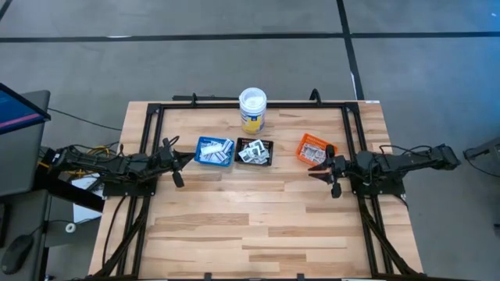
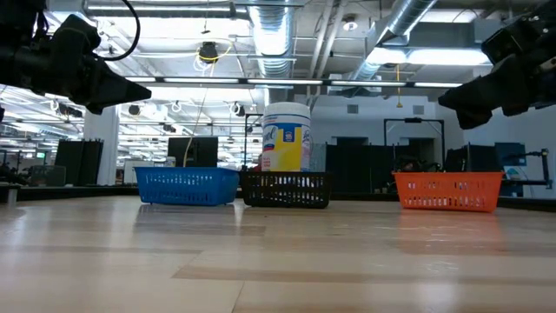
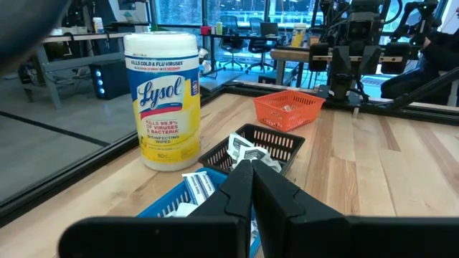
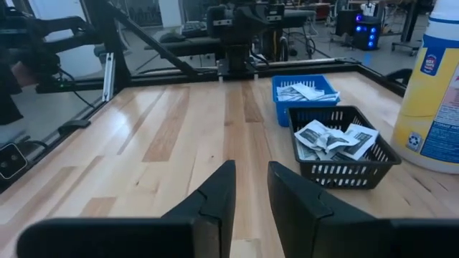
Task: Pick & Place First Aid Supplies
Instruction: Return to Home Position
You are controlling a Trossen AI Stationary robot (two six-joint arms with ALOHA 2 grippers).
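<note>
left claw (image 3: 247,172): tips pressed together, nothing in it, hanging above the tabletop (image 1: 250,226) near its left edge, just beside the blue tray (image 2: 187,185). right claw (image 4: 251,170): fingers a narrow gap apart, empty, off the wood near the right edge, just beside the orange tray (image 2: 447,191). packets (image 1: 255,153) sit in the trays: white-and-blue strips in the blue tray, squarish white ones with dark marks piled in the black tray (image 2: 285,189), a few more in the orange tray. trays stand in one row; blue and black side by side, orange apart to the right. tub (image 1: 252,109) upright just behind the black tray.
</note>
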